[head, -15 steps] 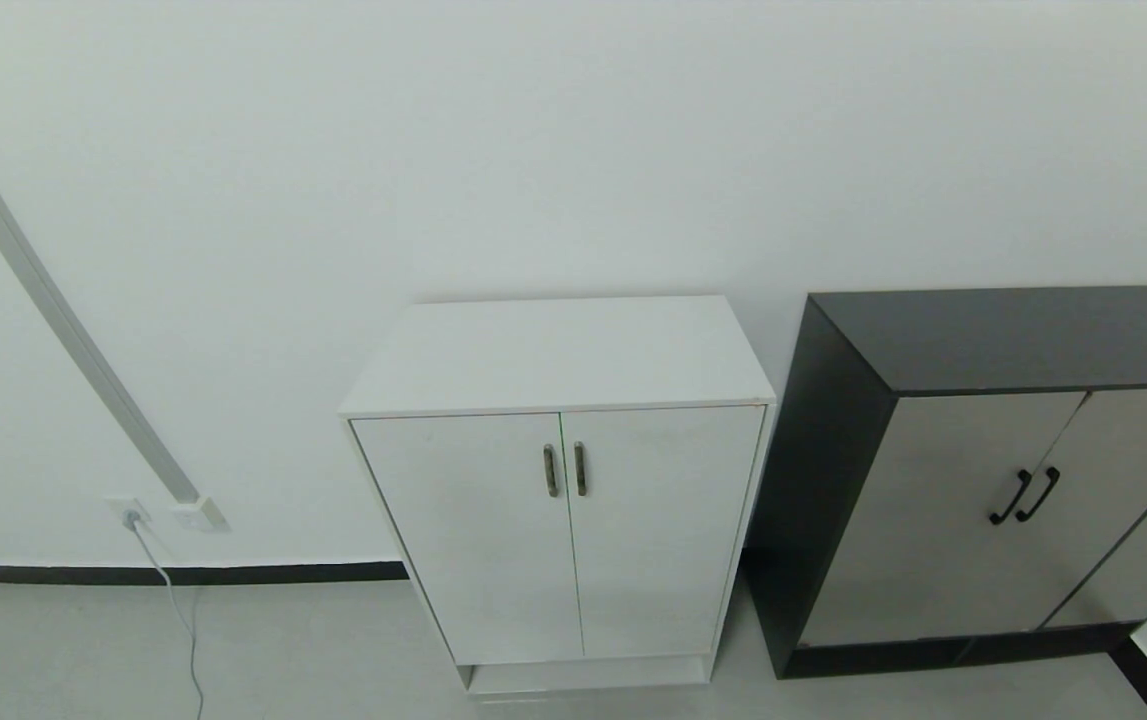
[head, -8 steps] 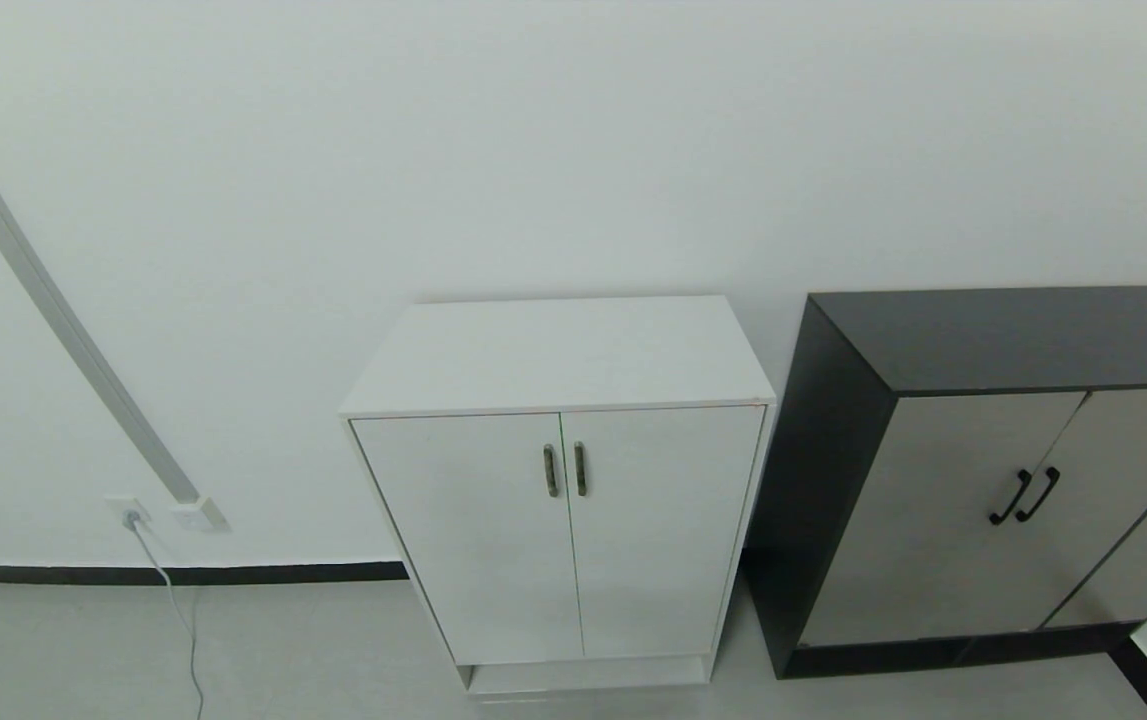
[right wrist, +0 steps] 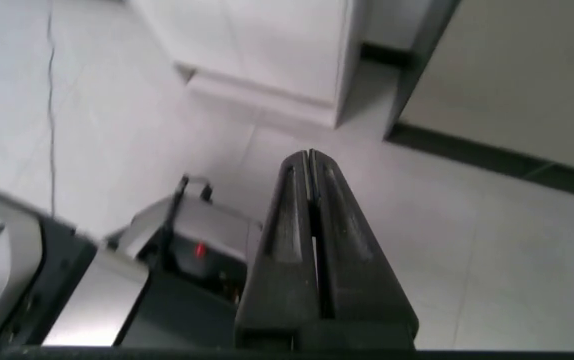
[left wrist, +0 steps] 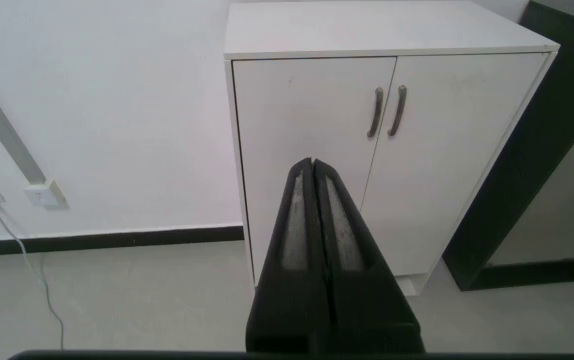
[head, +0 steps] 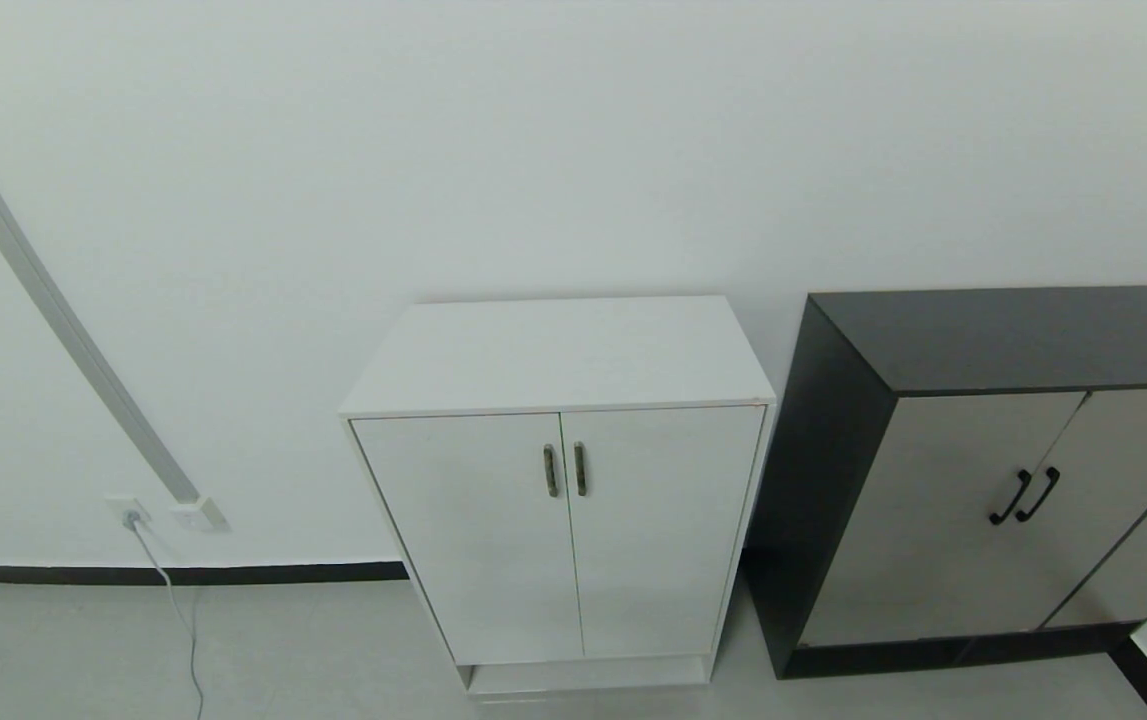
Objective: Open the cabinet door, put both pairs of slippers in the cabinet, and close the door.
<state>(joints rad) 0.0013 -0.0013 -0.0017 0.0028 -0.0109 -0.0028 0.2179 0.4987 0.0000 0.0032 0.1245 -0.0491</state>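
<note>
A small white cabinet (head: 558, 480) stands against the wall with both doors closed and two metal handles (head: 565, 469) side by side at the middle seam. In the left wrist view the same cabinet (left wrist: 387, 130) faces my left gripper (left wrist: 312, 165), which is shut, empty and well short of the doors. My right gripper (right wrist: 312, 158) is shut and empty, hanging over the grey floor below the cabinet's base (right wrist: 267, 95).
A larger dark cabinet (head: 983, 470) with grey doors and black handles stands just right of the white one. A wall socket with a cable (head: 168, 590) sits at the lower left, under a slanted grey conduit (head: 53, 300). Open floor lies in front.
</note>
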